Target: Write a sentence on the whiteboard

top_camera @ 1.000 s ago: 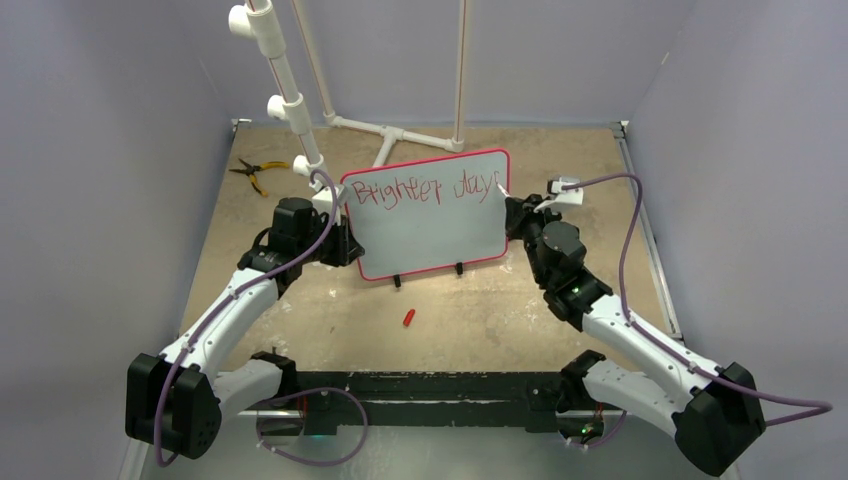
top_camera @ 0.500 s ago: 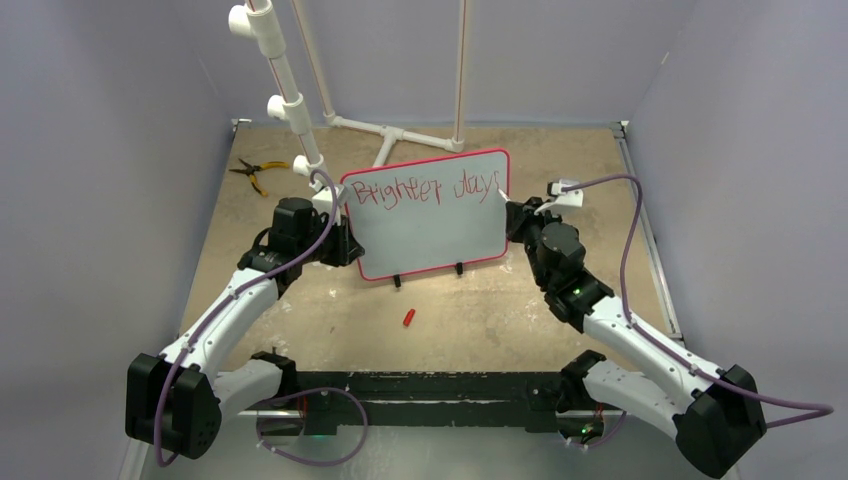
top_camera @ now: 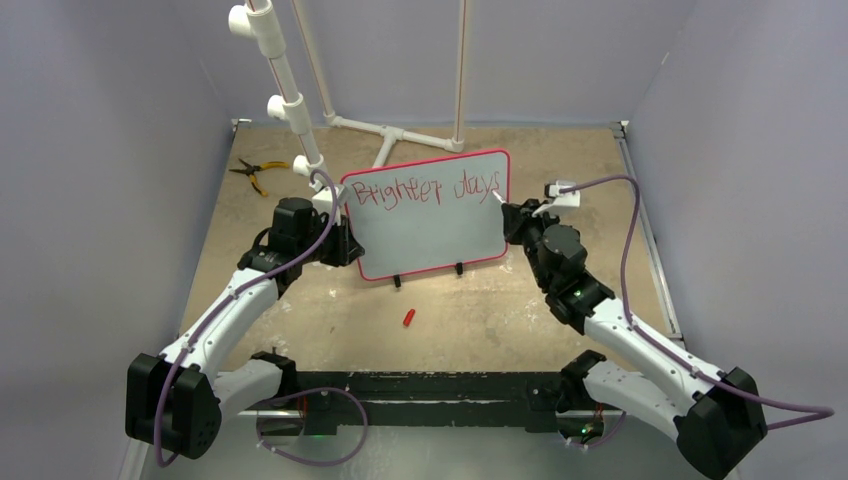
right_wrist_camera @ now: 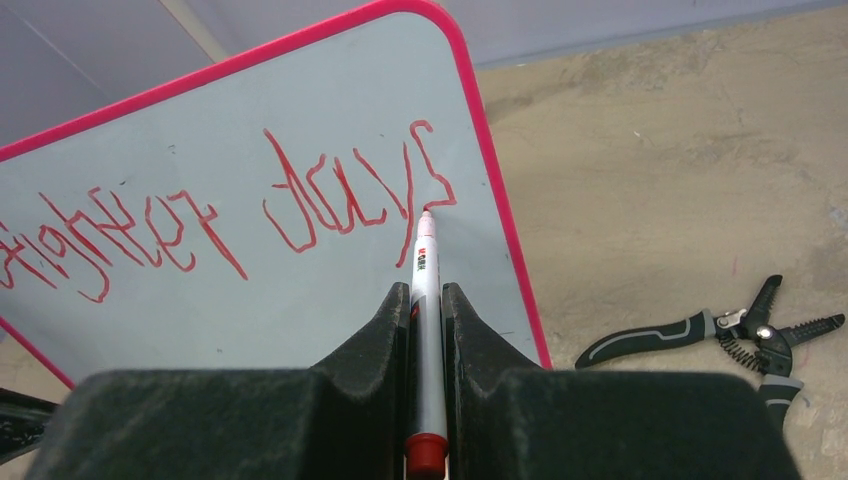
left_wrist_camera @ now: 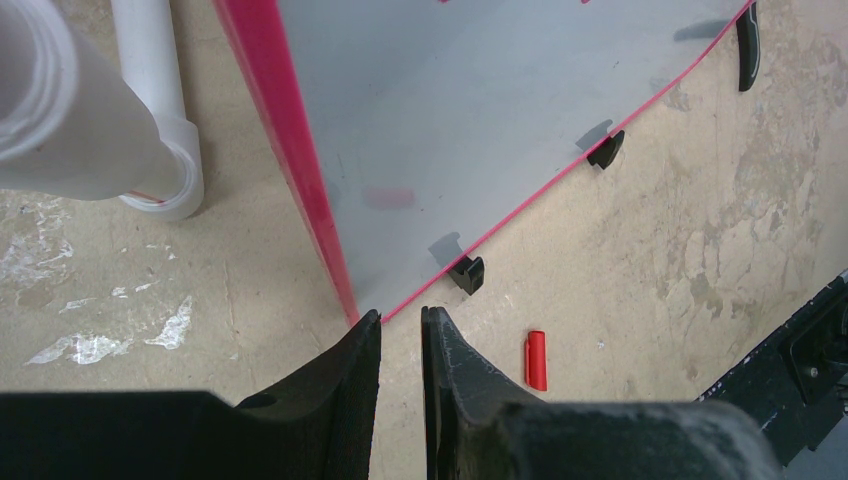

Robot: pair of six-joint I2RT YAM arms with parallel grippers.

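The top row of the sentence (right_wrist_camera: 330,195) is being ended with the marker (right_wrist_camera: 427,265) clamped in the right gripper (right_wrist_camera: 427,290). The whiteboard (right_wrist_camera: 300,290) has the empty left gripper by its near-left corner. A lift-off is called for next.

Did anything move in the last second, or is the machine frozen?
The right end effector, shut on the marker, slid slightly left, adding to the last letter of the sentence. The left end effector near the corner of the whiteboard, the red cap and the pliers stayed put.
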